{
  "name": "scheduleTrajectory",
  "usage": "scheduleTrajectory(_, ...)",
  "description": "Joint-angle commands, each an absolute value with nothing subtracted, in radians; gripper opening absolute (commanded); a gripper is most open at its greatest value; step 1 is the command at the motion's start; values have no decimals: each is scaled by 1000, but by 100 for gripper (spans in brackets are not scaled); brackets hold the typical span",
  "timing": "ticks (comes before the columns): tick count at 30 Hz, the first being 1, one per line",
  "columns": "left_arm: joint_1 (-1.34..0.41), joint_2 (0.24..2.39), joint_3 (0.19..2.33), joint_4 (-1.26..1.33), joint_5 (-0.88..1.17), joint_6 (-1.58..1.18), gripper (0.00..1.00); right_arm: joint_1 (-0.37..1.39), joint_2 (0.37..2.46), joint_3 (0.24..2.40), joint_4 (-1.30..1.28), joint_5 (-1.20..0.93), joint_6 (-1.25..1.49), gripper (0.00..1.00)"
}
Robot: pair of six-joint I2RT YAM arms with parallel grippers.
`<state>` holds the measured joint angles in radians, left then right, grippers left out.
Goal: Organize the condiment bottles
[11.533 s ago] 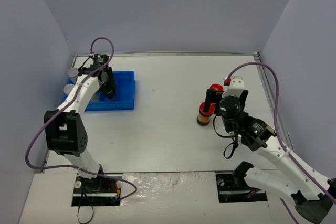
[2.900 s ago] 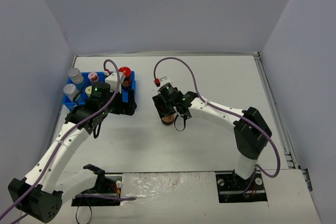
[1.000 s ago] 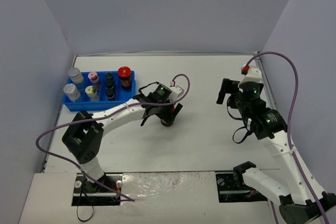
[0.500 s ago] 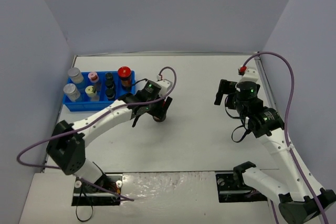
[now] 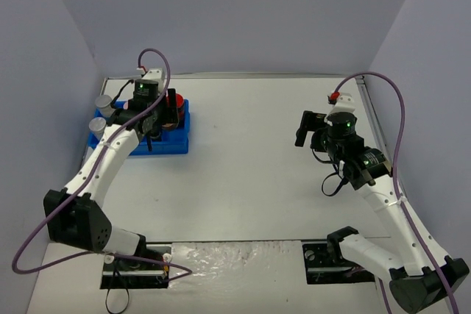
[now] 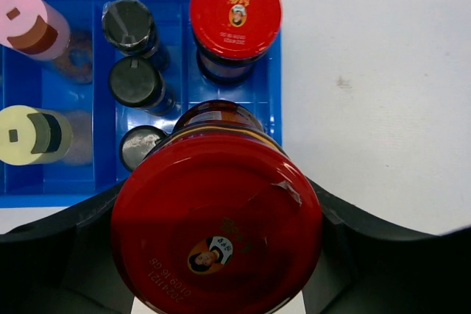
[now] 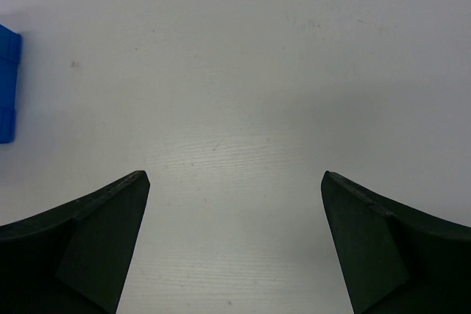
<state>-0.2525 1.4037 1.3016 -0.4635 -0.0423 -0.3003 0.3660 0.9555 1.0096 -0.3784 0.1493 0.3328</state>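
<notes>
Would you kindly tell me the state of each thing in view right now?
Held red-lidded jar: upright, lid on, above blue tray.
Left claw: shut on held red-lidded jar.
Far red-lidded jar: standing in tray, lid on.
Black-capped bottles: capped, in tray.
Right claw: open, empty.

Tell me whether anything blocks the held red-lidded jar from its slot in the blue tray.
Nothing visible does. The left pincer holds the held jar above the blue tray's end compartment; the other red-lidded jar fills its far end, and the near floor that shows is bare.
</notes>
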Motion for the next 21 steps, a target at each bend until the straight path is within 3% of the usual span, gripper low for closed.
scheduleTrajectory(1, -215, 1452, 1403, -345, 0, -328, 0, 359, 963, 1014, -305, 130, 333, 100)
scheduleTrajectory(21, -202, 1649, 1384, -261, 41, -359, 3, 360, 960, 986, -307, 135, 330, 100)
